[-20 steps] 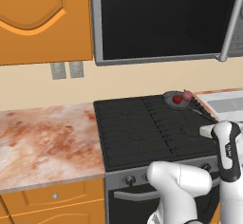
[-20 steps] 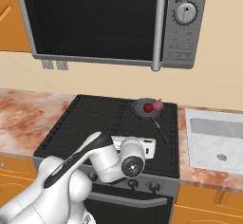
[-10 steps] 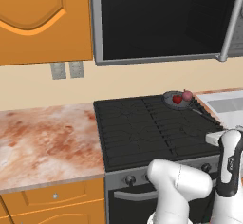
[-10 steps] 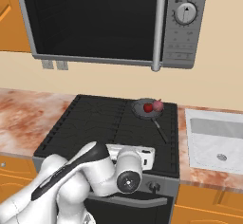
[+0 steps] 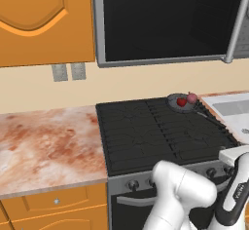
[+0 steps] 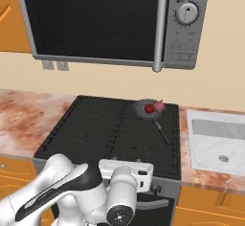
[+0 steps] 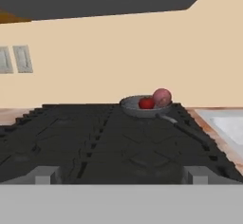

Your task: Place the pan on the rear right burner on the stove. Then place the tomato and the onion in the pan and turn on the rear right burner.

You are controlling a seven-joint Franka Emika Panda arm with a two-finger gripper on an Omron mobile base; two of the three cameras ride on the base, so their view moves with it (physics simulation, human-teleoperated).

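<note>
From where I sit, the pan (image 6: 146,109) rests on the rear right burner (image 6: 152,115) of the stove (image 6: 95,134), its long handle running toward the stove's front right. The tomato (image 6: 150,108) and the onion (image 6: 159,107) lie inside it, side by side and touching or nearly so, the onion on the side nearer the sink (image 6: 216,141).

Judging by that, the placing is done and only the burner knob is left. My hand (image 6: 127,168) hangs low at the stove's front edge, just above the grey front panel, with its fingers spread wide and nothing between them. In the hand view the two finger tips (image 7: 43,175) rise at the bottom, well apart, looking across the grates toward the pan.

The knobs (image 5: 133,185) sit in a row on the front panel below the grates, and much of that row is hidden behind my own arm in both base views. That is my main worry: I could pick the wrong knob and light another burner, since they look alike and I cannot read any markings. With the fingers so wide, I could also close off-centre and slip round the knob without turning it. A push too deep might strike the bar handle (image 5: 131,202) beneath the panel.
</note>
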